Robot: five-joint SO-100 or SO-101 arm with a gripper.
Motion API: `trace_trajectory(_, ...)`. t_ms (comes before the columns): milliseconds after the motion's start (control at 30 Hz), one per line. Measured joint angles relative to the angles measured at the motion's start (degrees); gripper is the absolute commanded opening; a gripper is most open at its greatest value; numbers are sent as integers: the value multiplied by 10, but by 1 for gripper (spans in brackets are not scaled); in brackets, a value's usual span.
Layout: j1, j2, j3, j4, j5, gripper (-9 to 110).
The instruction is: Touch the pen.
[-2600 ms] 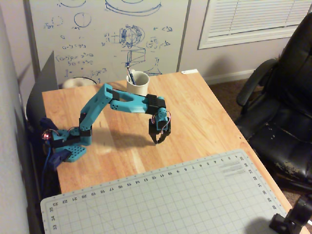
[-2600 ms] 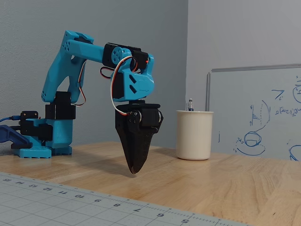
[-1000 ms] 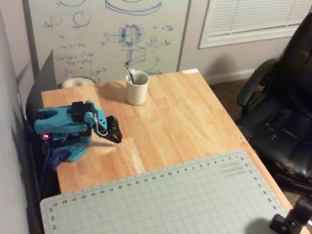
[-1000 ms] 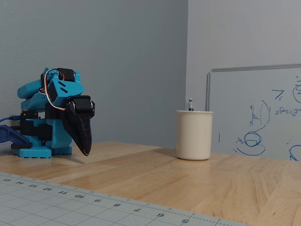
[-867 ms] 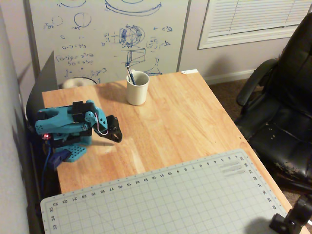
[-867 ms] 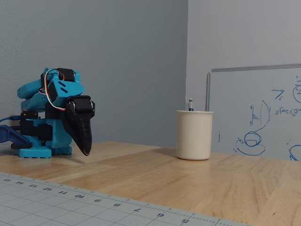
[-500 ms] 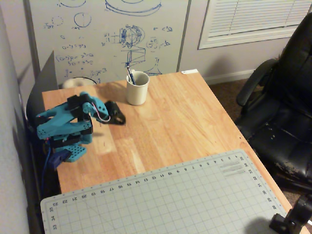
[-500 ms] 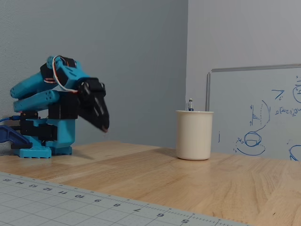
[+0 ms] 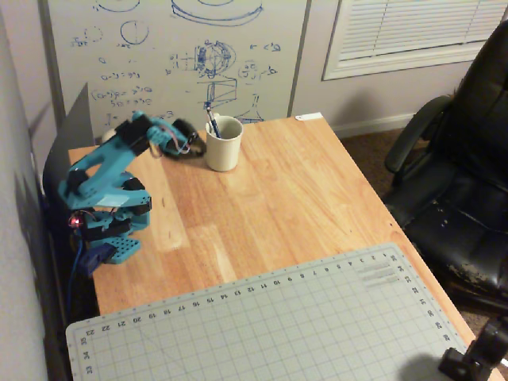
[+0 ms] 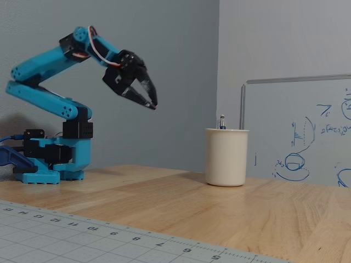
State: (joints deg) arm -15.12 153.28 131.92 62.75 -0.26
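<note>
Home office, scribbled whiteboard (image 9: 175, 55), office chair (image 9: 460, 182), window blinds (image 9: 413, 32)

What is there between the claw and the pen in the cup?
Nothing: in the fixed view only open air separates the claw from the pen, whose tip pokes above the cup.

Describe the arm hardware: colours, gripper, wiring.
Bright blue printed links and base, black servo blocks at the joints. The gripper is black, with two tapered pointed fingers. Red, white and orange servo leads loop out by the wrist. A dark blue cable leaves the base.
</note>
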Motion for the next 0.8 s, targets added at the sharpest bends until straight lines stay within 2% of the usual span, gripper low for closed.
trace_trajectory(333,-114,-226,-207,0,0,1)
trace_trajectory(800,-167,-526,-447,0,0,1)
